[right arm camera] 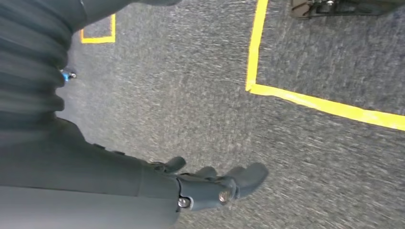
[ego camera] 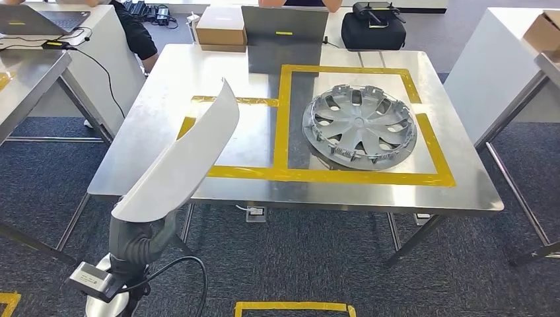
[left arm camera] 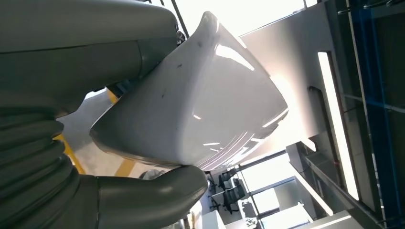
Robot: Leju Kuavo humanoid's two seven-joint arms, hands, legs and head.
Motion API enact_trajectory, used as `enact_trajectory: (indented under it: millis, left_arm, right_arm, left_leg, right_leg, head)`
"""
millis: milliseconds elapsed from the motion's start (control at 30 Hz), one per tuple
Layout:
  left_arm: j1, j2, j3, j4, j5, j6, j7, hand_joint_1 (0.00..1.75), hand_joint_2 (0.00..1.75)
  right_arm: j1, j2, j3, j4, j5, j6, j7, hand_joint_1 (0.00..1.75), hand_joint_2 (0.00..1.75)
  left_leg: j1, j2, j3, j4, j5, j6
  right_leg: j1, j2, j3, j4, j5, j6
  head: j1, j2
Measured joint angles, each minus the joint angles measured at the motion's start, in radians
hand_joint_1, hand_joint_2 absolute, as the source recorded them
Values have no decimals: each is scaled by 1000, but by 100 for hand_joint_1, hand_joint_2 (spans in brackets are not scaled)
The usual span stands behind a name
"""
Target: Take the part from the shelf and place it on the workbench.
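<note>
Grey carpet with yellow tape runs under a steel workbench [ego camera: 198, 72] marked in yellow-taped rectangles. At its near left edge the left hand [ego camera: 140, 239] grips a white curved part [ego camera: 187, 155] from below, thumb and fingers clamped on its lower end; the long axis slants up and away over the bench's left rectangle. A silver hubcap [ego camera: 359, 124] lies in the right rectangle, well apart. Boxes and a dark bag sit along the far edge. The right hand [right arm camera: 210, 183] hangs over carpet, fingers loosely extended, holding nothing.

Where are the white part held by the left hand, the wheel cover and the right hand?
white part [ego camera: 188, 155], head view, middle of its curved surface.
wheel cover [ego camera: 360, 123], head view, its hub.
right hand [right arm camera: 210, 183], right wrist view, base of the fingers.
</note>
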Motion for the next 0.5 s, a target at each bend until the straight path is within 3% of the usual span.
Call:
enact_trajectory:
  millis: [67,133,233,267,300,333,400,433,500]
  left_arm:
    - [-1,-1,0,-1,-4,0,1,175,175]
    - [-3,-1,0,-4,-6,1,1,175,175]
    - [-1,-1,0,-3,-6,3,2,175,175]
    - [1,-1,0,-2,-7,3,2,175,175]
    - [2,-1,0,-2,-7,3,2,175,175]
    - [2,-1,1,-2,-7,3,2,175,175]
    - [2,-1,1,-2,-8,3,2,175,175]
    - [3,-2,1,-3,-8,3,2,175,175]
    - [5,-4,1,-4,-11,3,5,175,175]
  right_arm:
    - [0,0,0,0,1,1,2,0,175]
    - [0,0,0,0,2,2,4,0,175]
    - [0,0,0,0,2,3,4,0,175]
    - [1,0,0,0,3,3,4,0,175]
    - [1,0,0,0,3,4,4,0,175]
    - [2,1,0,0,3,4,4,0,175]
    - [2,1,0,0,3,4,4,0,175]
    - [1,1,0,0,3,4,5,0,175]
    - [0,1,0,0,3,4,7,0,175]
  left_leg:
    - [1,1,7,-2,-6,-12]
    - [1,2,-9,45,-32,-22]
    - [5,3,-115,232,-102,-32]
    - [6,4,-144,271,-104,-34]
    - [7,4,-157,274,-85,-35]
    - [8,4,-150,236,-47,-34]
    - [8,6,-103,104,38,-30]
    - [8,6,-83,51,63,-25]
    - [5,5,-70,12,70,-14]
  right_leg:
    - [-3,0,6,-6,-3,-11]
    - [-9,-1,20,-14,-7,-24]
    - [-10,-2,39,-16,-20,-33]
    - [-10,-2,45,-16,-26,-33]
    - [-11,-1,53,-16,-31,-32]
    - [-11,-1,62,-16,-38,-30]
    - [-10,1,79,-15,-52,-23]
    - [-9,1,83,-14,-59,-17]
    - [-6,1,84,-13,-65,-6]
  head:
    - [-1,0]
    - [-6,0]
    - [-15,0]
    - [-16,0]
    - [-18,0]
    - [-20,0]
    - [-25,0]
    - [-27,0]
    - [-26,0]
